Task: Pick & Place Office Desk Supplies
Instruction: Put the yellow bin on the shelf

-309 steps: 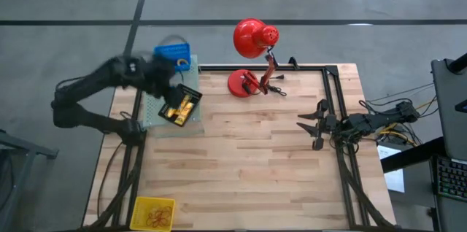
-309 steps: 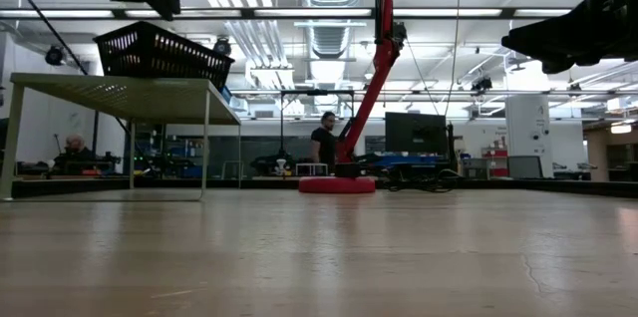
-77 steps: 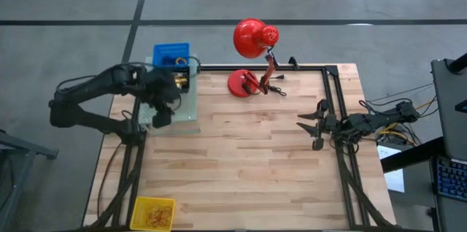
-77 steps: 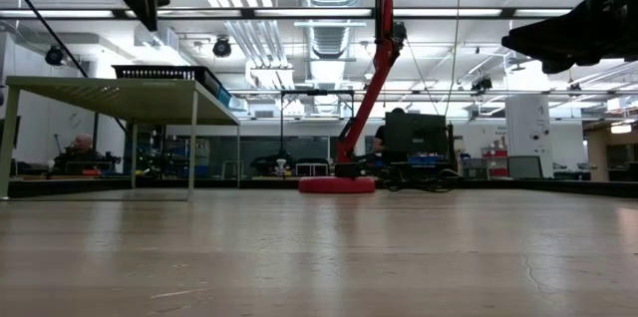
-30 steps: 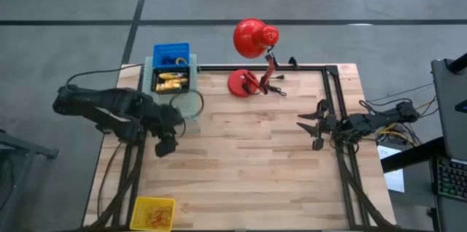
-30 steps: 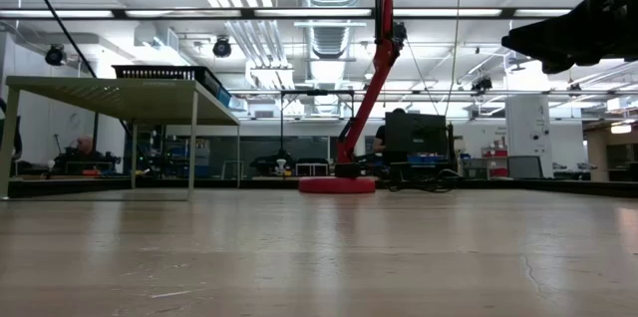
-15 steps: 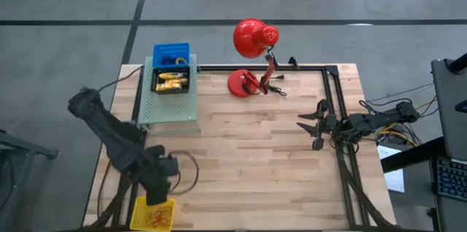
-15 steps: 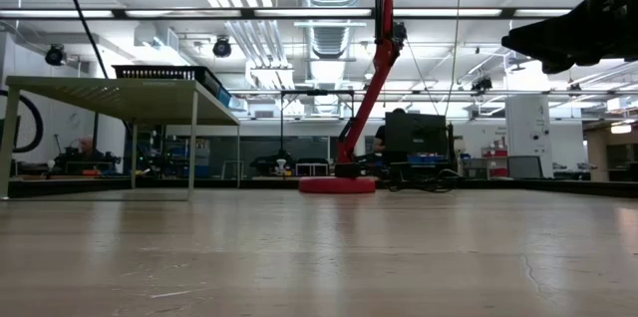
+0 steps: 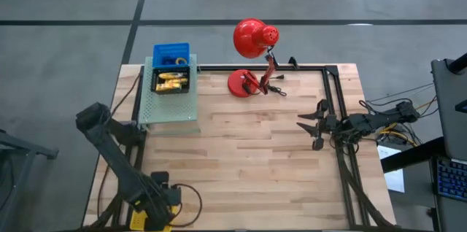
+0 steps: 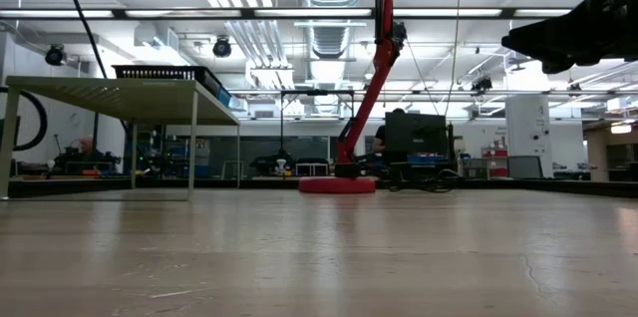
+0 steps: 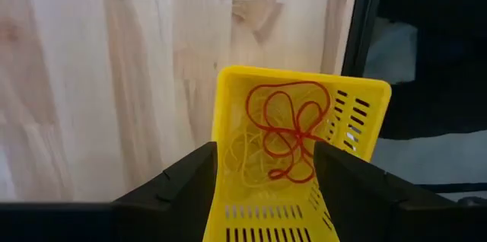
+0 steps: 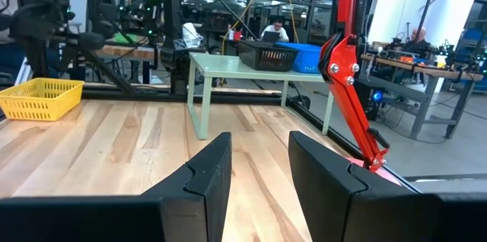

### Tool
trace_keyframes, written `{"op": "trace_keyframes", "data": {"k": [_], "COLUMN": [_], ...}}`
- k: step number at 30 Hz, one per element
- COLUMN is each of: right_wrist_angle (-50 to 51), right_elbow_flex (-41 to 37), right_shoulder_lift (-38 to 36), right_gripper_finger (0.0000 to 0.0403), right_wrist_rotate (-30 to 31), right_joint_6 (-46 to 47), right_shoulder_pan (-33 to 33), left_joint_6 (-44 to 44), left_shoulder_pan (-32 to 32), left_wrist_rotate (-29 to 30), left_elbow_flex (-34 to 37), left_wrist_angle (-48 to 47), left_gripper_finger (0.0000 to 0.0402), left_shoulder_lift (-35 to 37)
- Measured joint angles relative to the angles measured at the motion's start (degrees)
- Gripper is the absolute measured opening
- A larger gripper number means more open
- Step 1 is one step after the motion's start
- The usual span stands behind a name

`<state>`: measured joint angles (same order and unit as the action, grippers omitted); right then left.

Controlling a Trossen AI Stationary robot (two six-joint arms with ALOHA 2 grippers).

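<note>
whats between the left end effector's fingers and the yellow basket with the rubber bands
Nothing. In the left wrist view the left end effector hangs open directly over the yellow basket, its fingers straddling the red rubber bands and tan ones inside, only air between.

Tangled red and tan rubber bands (image 11: 285,132) lie in a yellow basket (image 11: 358,116) (table's near-left corner).

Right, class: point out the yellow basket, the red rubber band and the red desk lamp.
yellow basket (image 11: 358,113): left wrist view, on its slotted side wall.
red rubber band (image 11: 285,132): left wrist view, on its tangled loops inside the basket.
red desk lamp (image 9: 250,37): high view, on its round shade.
</note>
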<state>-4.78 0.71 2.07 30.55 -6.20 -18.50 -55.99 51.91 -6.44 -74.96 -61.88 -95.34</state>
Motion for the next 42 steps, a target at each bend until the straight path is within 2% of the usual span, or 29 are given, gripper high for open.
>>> {"op": "trace_keyframes", "data": {"k": [6,12,28,34,42], "right_wrist_angle": [0.0,0.0,0.0,0.0,0.0], "right_elbow_flex": [0.0,0.0,0.0,0.0,0.0], "right_shoulder_lift": [0.0,0.0,0.0,0.0,0.0], "right_gripper_finger": [0.0127,0.0128,0.0128,0.0127,0.0128], "right_wrist_rotate": [0.0,0.0,0.0,0.0,0.0], "right_joint_6": [0.0,0.0,0.0,0.0,0.0], "right_shoulder_pan": [0.0,0.0,0.0,0.0,0.0], "left_joint_6": [0.5,0.7,-1.4,-2.6,-2.6], "left_shoulder_pan": [1.8,2.5,2.5,2.5,2.5], "left_wrist_rotate": [4.0,8.2,6.9,6.9,8.4], "left_elbow_flex": [0.0,2.2,13.1,15.7,16.3], "left_wrist_angle": [0.9,0.4,11.6,14.4,15.2], "left_gripper_finger": [0.0223,0.0223,0.0220,0.0200,0.0144], "left_shoulder_lift": [-2.7,-2.5,-2.4,-2.4,-2.4]}}
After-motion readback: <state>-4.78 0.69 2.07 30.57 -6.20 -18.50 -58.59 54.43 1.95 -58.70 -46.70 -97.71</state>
